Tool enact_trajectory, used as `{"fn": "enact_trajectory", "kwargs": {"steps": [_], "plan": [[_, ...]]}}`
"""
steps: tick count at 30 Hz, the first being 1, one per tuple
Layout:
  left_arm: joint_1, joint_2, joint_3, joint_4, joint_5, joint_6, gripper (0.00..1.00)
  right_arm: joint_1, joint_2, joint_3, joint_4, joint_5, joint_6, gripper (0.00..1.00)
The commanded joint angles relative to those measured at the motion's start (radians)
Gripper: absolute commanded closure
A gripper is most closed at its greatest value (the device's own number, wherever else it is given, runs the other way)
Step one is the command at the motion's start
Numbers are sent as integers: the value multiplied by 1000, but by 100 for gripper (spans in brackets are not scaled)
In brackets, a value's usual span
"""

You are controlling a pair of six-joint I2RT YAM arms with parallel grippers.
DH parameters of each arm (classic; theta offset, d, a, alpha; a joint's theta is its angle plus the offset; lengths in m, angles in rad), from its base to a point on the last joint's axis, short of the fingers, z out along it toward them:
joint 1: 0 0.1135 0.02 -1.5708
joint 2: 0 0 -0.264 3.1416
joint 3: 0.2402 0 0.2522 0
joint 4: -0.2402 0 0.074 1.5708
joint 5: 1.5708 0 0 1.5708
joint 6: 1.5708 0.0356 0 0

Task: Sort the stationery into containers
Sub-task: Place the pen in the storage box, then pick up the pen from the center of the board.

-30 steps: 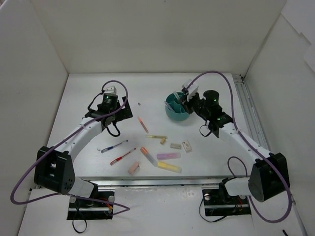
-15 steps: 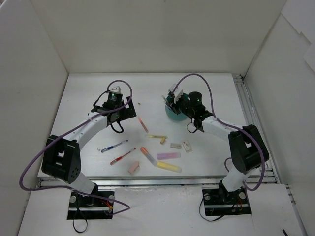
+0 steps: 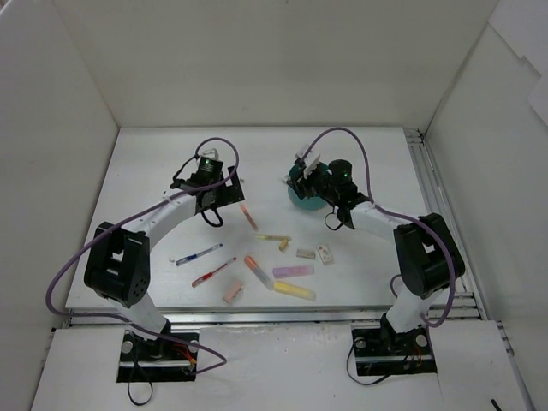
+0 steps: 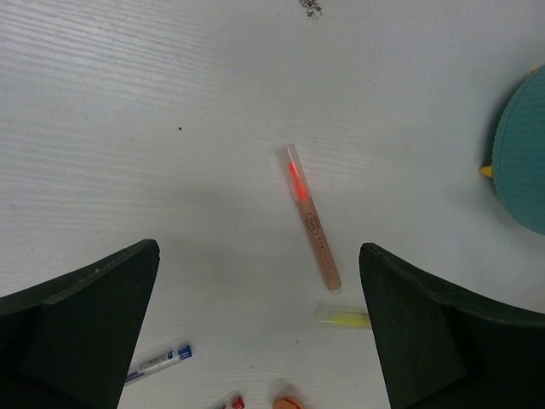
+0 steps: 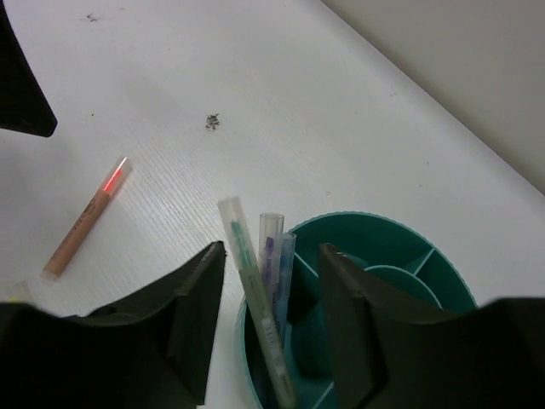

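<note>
Leaning in the teal cup [image 5: 379, 218] right now are a few thin pens [image 5: 255, 298]: a clear greenish one and a purple-blue pair. They are bunched together in the compartment on the cup's left side in the right wrist view, with the inner dividers showing further right. That cup sits right of centre on the white worktop [image 3: 257, 154], towards the back.

Directly above it hangs the right claw [image 5: 272, 249]. Its fingers are parted, one on each side of those pens, and a clear gap shows beside the right-hand finger, so nothing is pinched.

Moving out from the cup, a peach pen [image 3: 248, 216] with a red tip lies just to its left, flat and on a slant. Below that comes a slim yellow pen [image 3: 272, 237], then a beige eraser [image 3: 306, 253] with a white eraser [image 3: 326, 253] just beside it.

Nearer the arm bases lie an orange highlighter [image 3: 254, 267], a purple highlighter [image 3: 293, 271] and a yellow highlighter [image 3: 294, 291], close together. A pink eraser [image 3: 232, 293] lies at the near edge. Over to the left, a blue pen [image 3: 197, 254] and a red pen [image 3: 214, 271] lie roughly parallel.

Now the left claw [image 4: 258, 251]: it is spread as wide as it goes and poised above the peach pen. Its own camera shows that pen lying between the two dark fingers, apart from both. It grips nothing.
</note>
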Motion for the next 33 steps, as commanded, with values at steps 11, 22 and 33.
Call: {"fn": "enact_trajectory", "kwargs": {"steps": [11, 22, 33], "plan": [[-61, 134, 176, -28, -45, -141, 5, -13, -280, -91, 102, 22, 55, 40], [-82, 289, 292, -57, -88, -248, 21, 4, -545, -250, 99, 221, 145, 12], [-123, 371, 345, -270, -197, -422, 61, -8, -617, -298, 82, 562, 260, 2]]}}
